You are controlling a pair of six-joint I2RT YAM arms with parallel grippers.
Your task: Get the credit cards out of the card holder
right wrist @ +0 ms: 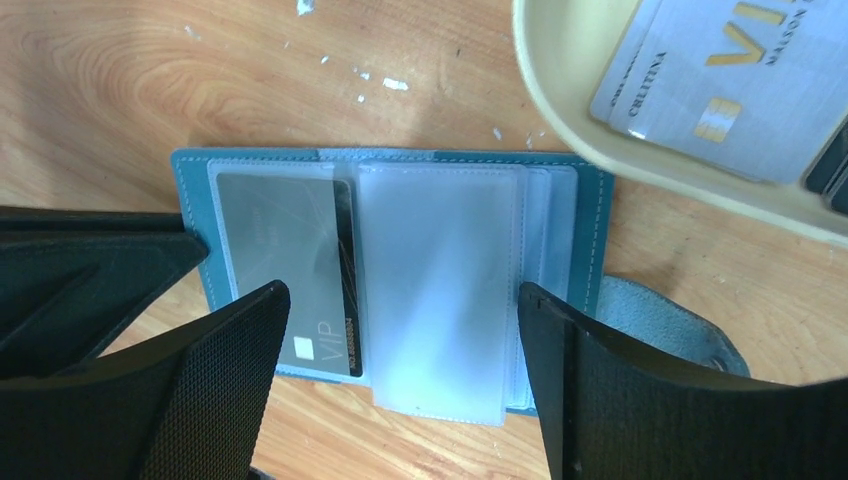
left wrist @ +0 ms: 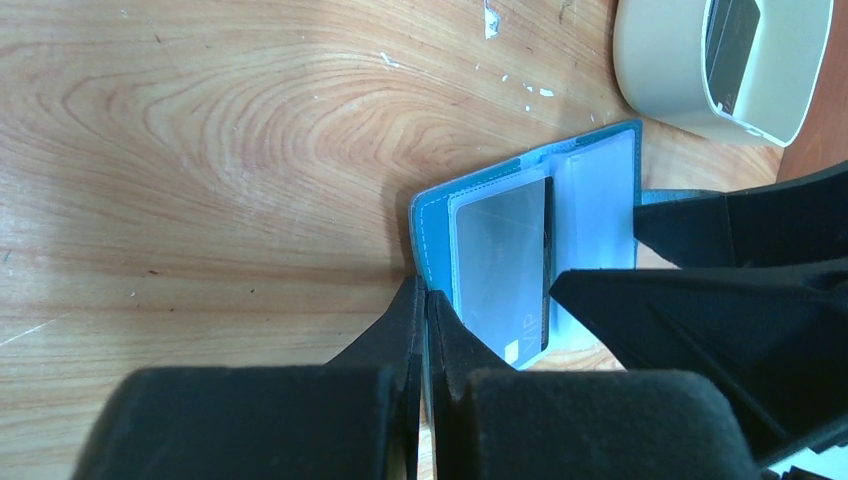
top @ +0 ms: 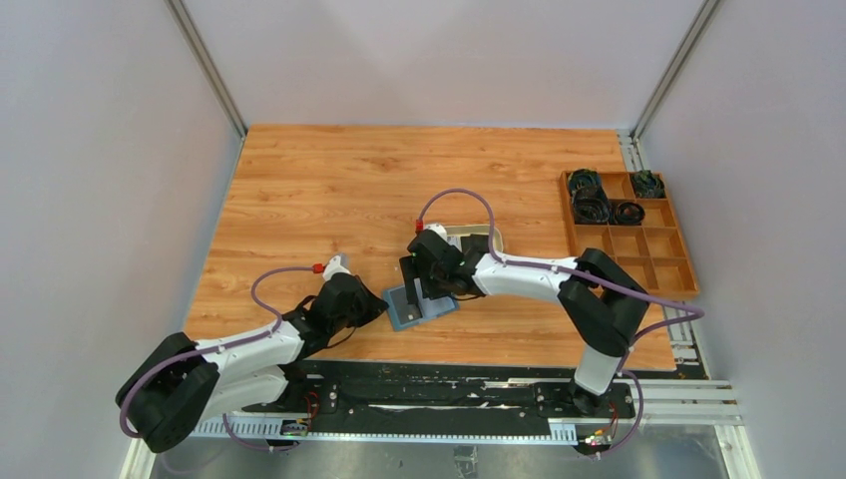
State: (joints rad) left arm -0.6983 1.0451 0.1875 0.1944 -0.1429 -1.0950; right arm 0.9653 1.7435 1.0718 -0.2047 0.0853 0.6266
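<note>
The teal-blue card holder (top: 419,305) lies open on the wooden table. My left gripper (left wrist: 425,310) is shut on its left cover edge, pinning it. A grey VIP credit card (right wrist: 290,270) sits in the left clear sleeve, with the edge of a black card (right wrist: 348,290) behind it. Frosted sleeves (right wrist: 440,290) stand up at the middle fold. My right gripper (right wrist: 400,340) hangs open just over the holder (right wrist: 195,170), one finger over the grey card and the other by the right cover. The snap tab (right wrist: 680,330) sticks out to the right.
A beige oval tray (right wrist: 560,110) just beyond the holder holds silver-grey cards (right wrist: 720,90); it also shows in the left wrist view as the tray (left wrist: 680,90). A wooden compartment box (top: 663,264) with dark cable coils stands at the table's right edge.
</note>
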